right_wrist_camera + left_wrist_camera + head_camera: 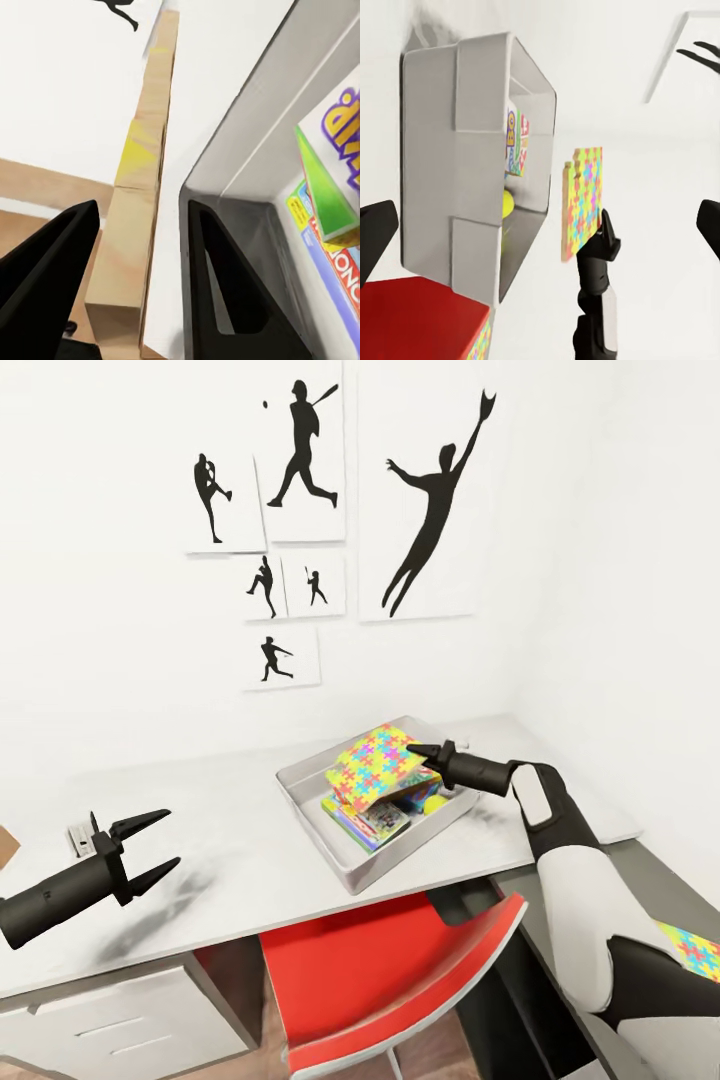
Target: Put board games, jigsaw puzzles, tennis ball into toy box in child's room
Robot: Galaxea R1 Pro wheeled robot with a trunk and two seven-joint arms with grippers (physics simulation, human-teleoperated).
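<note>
White walls hung with black baseball silhouettes frame the corner, and below them runs the grey counter [200, 810] with the toy box [340, 850] sitting near its front edge, above a red chair [400, 970].

Action is all on the right side. The right gripper [418, 752] is over the box with its fingers [217, 292] pinching the jigsaw puzzle [375, 765], a flat box printed in bright puzzle pieces, by one edge. The right wrist view has that edge between the two dark fingers, closer to the left one, so the grip looks off-centre. The puzzle is tilted, the whole of it still above the rim.

Already inside: board games [372, 822], one leaning on another, and the yellow-green tennis ball [433, 802] tucked against the right-hand wall.

Now the tricky bit, as I read it: lower the puzzle gently so it lays down across the games rather than propping on the rim. Keeping the tilt shallow and staying clear of the ball's corner should stop it rocking. Release only when it's resting, or it may slide out over the wall.

Over on the left, the left gripper [140, 850] hangs above the counter well apart from the box, fingers spread, holding nothing. A second puzzle-patterned patch [695, 948] peeks past the right arm, low at the frame's edge; what it lies on I can't tell.
</note>
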